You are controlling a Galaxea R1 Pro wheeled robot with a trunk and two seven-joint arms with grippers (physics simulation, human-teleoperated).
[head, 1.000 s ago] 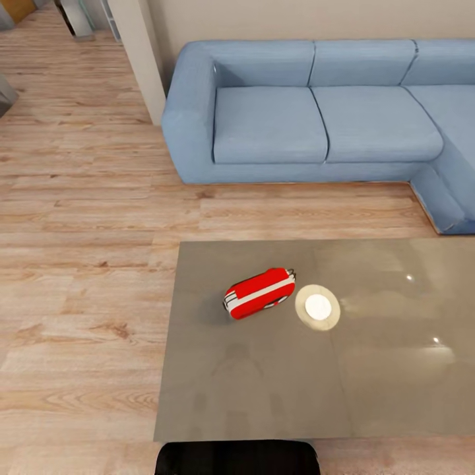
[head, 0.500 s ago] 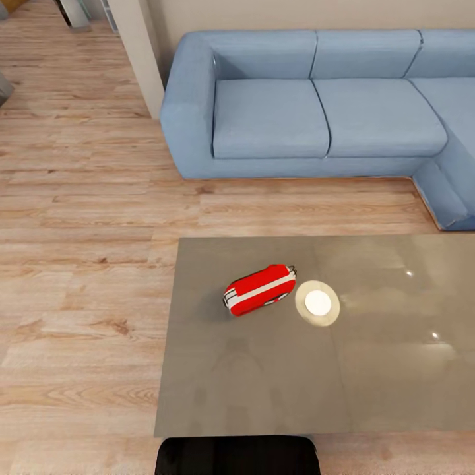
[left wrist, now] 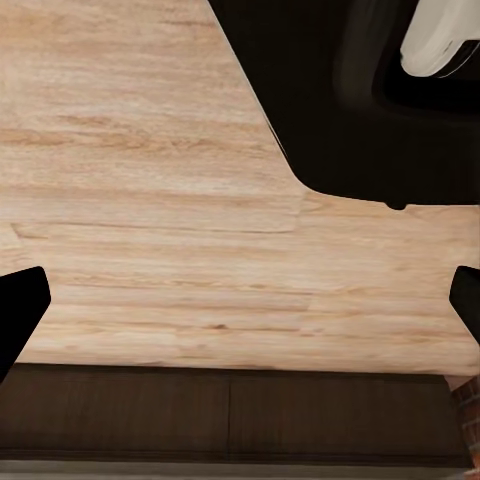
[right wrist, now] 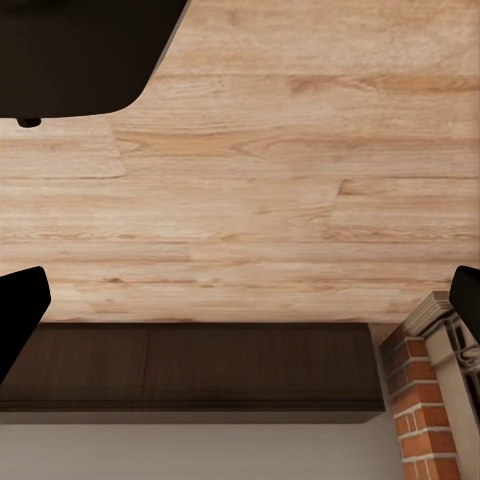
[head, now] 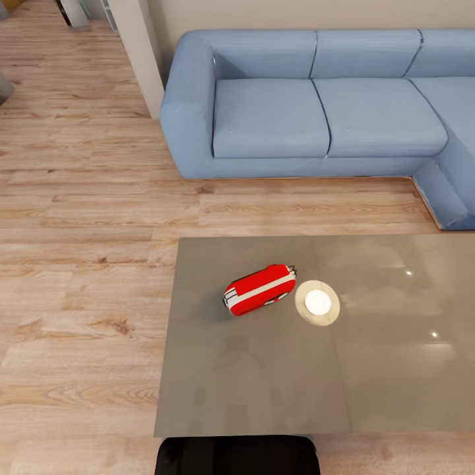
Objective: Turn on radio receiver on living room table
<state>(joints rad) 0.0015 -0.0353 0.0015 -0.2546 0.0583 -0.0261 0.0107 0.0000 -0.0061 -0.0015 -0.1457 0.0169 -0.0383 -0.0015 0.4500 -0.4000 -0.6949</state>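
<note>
Table (head: 369, 389) ahead of me; radio (head: 259, 290) lies beside white disc (head: 317, 303). Both grippers (left wrist: 240, 300) (right wrist: 240, 300) spread wide over floor.

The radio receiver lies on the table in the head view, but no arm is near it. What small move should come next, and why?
Probably raise one arm toward the radio receiver. It lies on the table beside a white glowing disc, in front of the robot, untouched. Both wrist views look at the wood floor, each with open fingertips at its edges, so the arms seem to hang low.

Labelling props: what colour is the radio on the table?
Red with a white band along its side, seen best in the head view: radio.
</note>
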